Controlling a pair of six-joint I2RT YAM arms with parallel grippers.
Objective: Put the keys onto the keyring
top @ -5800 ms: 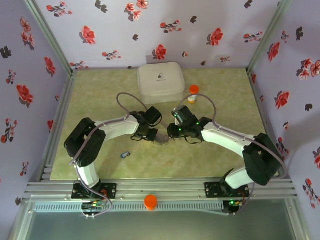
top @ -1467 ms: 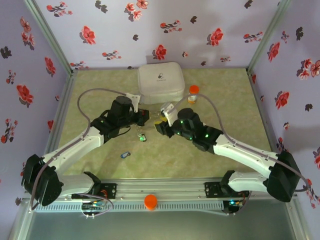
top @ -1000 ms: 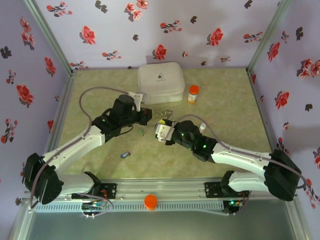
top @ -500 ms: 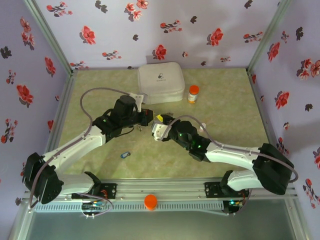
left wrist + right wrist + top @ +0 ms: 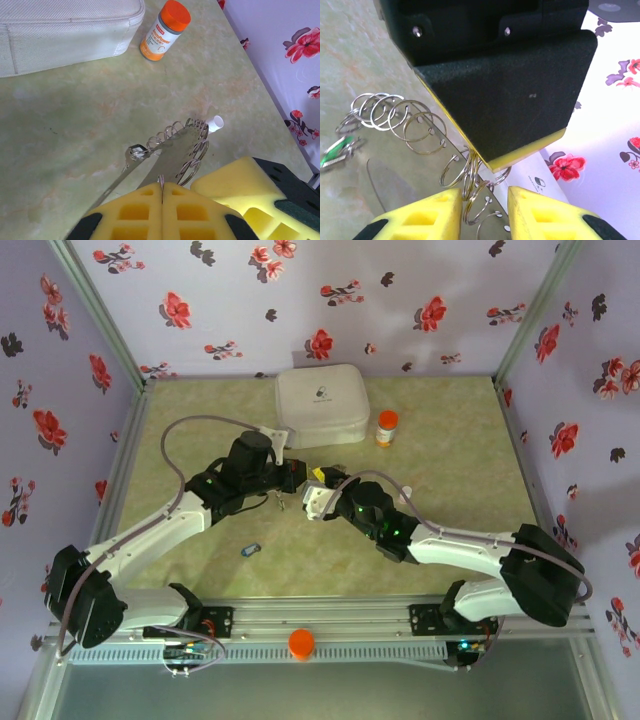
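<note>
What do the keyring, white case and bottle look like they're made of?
Keyring: bright metal wire, going by its silvery shine and thin coils. Case: probably fabric-covered, matte white with a fine weave and seam. Bottle: likely plastic, smooth, with an orange cap and printed label.

the top view looks steeply down from above the near edge over the whole pale green marbled tabletop. the left wrist view, low and near, shares its orange-capped pill bottle. the right wrist view, closest, perhaps tilts upward.
</note>
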